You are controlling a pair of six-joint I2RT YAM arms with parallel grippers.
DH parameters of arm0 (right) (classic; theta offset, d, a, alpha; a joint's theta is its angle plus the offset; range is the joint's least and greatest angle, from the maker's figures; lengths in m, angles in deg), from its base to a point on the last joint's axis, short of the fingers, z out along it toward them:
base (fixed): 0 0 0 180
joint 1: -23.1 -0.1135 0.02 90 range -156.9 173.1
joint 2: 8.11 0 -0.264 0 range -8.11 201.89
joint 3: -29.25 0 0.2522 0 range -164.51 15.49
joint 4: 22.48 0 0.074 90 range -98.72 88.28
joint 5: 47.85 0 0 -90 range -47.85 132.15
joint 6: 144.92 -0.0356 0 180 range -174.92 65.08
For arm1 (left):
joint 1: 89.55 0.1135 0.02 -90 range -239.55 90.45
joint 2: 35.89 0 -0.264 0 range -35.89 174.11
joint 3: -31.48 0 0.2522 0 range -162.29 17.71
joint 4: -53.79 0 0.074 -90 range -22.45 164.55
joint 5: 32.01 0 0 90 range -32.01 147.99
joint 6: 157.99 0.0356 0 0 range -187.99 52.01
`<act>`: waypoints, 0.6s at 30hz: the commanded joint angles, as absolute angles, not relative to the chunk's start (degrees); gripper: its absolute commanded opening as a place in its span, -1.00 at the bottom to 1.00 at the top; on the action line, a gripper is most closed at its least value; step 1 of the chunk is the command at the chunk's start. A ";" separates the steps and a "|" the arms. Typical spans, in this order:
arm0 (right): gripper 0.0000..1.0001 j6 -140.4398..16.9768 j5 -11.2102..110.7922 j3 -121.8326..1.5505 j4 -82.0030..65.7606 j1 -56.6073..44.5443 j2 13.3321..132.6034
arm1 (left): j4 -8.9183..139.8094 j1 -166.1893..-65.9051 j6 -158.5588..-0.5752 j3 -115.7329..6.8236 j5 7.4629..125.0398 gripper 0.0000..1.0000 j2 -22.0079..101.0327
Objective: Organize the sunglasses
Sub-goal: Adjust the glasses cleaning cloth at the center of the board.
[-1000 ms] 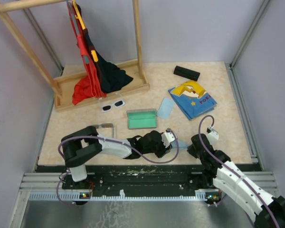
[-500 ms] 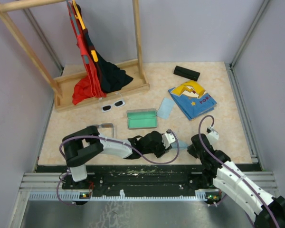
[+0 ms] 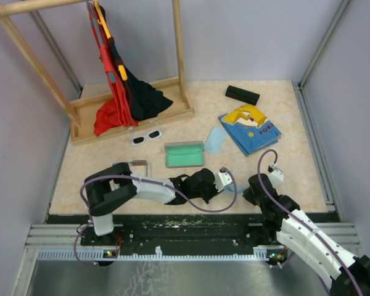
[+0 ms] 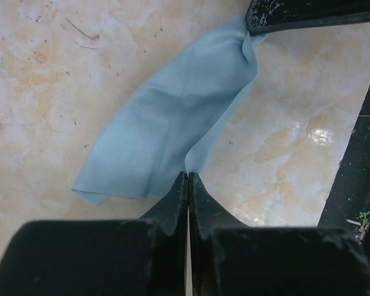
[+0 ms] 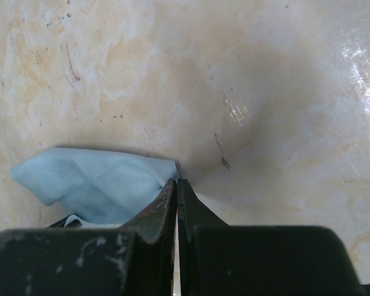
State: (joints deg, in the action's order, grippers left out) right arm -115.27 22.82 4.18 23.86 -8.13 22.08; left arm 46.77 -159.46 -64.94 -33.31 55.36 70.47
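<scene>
We find the white sunglasses (image 3: 147, 136) lying flat on the table (image 3: 283, 166), well beyond the left claw (image 4: 188, 182) and off to its left, just in front of the wooden rack (image 3: 135, 117) that carries red and dark clothes (image 3: 126, 92). The wire-framed sunglasses (image 3: 137, 164) lie nearer to us, further left of that claw, close against the left arm's elbow. Neither pair is touched by a claw.

Between the two pairs and the left claw stands an open case (image 3: 184, 154) with a green lining, just beyond the claw and slightly to its left. A second cloth (image 3: 214, 140) lies beside the case's right end, straight ahead of the left claw. Further out, beyond the right claw (image 5: 177, 187), we see a blue printed book (image 3: 250, 129), and behind it a black case (image 3: 242, 94).

Both claws sit low over the near edge of the table, facing each other, with a light-blue cloth (image 4: 166, 132) spread between them. The left claw's jaws are pressed together on one edge of this cloth, which runs right into their tips. The right claw's jaws are likewise closed, and the cloth's opposite corner bunches up under them. We see the cloth resting flat on the table in between.
</scene>
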 commanded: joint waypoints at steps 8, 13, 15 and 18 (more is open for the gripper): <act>-1.00 -110.56 29.35 -0.72 19.96 -7.44 17.05 | 51.46 -159.42 -67.62 -28.71 50.72 -0.99 57.09; -1.00 -109.67 34.86 -2.05 17.40 -7.49 16.73 | 53.88 -159.41 -68.44 -27.41 49.84 -0.99 53.29; -1.00 -108.96 36.39 -3.61 17.21 -7.49 16.33 | 55.09 -159.41 -69.06 -27.05 48.68 -0.99 51.32; -1.00 -108.93 37.07 -6.83 19.33 -7.48 15.10 | 56.90 -159.41 -70.19 -26.18 47.73 -0.99 47.04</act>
State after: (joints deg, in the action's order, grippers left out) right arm -110.40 34.10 -0.06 21.26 -8.11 17.12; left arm 53.92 -159.46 -68.19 -27.26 49.80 52.46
